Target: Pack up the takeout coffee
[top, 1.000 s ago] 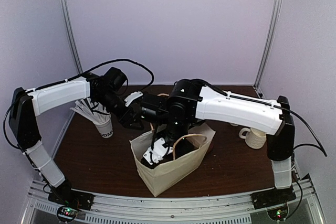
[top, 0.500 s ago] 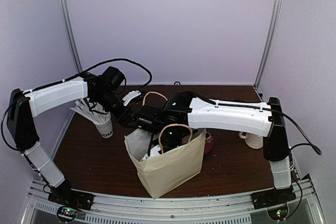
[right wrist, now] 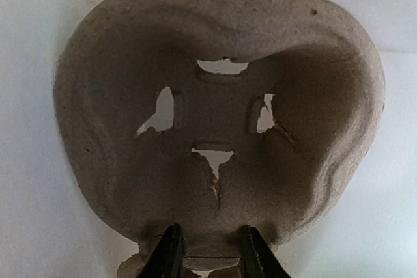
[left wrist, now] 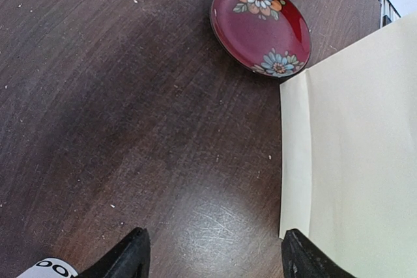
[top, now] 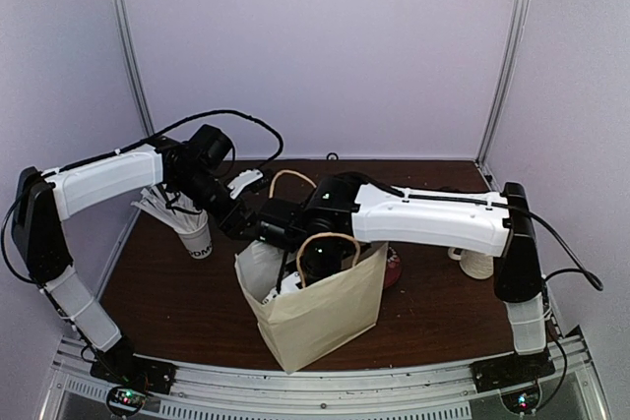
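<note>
Right wrist view: right pincer (right wrist: 210, 242) clamps pulp tray (right wrist: 111, 102).

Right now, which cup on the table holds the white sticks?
The printed white paper cup on the left; the cream mug on the right shows none.

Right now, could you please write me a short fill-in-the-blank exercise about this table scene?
The flowered plate is ___ in colour.
The left pincer stands ___, holding nothing.
The right arm reaches into the paper ___.
The right pincer grips a pulp tray pierced by ___ holes.
Missing words: red, open, bag, four.
</note>
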`<action>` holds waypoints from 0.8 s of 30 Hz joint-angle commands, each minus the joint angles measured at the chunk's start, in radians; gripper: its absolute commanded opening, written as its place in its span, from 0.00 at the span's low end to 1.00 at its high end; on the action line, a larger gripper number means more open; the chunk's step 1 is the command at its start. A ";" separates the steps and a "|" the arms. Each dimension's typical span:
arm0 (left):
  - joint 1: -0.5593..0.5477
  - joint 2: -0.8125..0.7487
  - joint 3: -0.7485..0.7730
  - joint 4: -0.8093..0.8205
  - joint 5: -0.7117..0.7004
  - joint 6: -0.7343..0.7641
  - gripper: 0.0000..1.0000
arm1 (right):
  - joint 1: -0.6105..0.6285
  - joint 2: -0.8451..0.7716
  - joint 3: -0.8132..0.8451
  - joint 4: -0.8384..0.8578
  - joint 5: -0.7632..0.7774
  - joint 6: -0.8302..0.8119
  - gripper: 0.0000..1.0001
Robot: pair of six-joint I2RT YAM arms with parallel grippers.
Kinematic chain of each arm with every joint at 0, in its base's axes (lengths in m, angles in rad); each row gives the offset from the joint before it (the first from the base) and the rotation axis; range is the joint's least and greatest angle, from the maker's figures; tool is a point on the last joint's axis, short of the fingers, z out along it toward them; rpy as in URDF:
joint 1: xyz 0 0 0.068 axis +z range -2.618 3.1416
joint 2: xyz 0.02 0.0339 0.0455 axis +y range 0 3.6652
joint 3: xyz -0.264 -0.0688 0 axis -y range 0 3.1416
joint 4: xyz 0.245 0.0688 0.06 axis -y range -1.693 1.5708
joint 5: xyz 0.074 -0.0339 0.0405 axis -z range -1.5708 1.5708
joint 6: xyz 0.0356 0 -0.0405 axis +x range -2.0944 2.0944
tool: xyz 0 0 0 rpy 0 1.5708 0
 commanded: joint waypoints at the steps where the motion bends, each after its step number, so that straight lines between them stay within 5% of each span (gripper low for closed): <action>1: 0.008 -0.035 -0.012 0.036 -0.009 -0.005 0.72 | 0.003 0.026 -0.045 0.018 -0.002 0.022 0.26; 13: 0.008 -0.026 -0.012 0.030 -0.016 -0.001 0.72 | 0.004 0.059 -0.100 0.085 0.006 0.050 0.29; 24: 0.009 -0.048 -0.005 0.029 -0.023 -0.001 0.72 | 0.006 -0.027 -0.041 0.009 0.018 0.062 0.44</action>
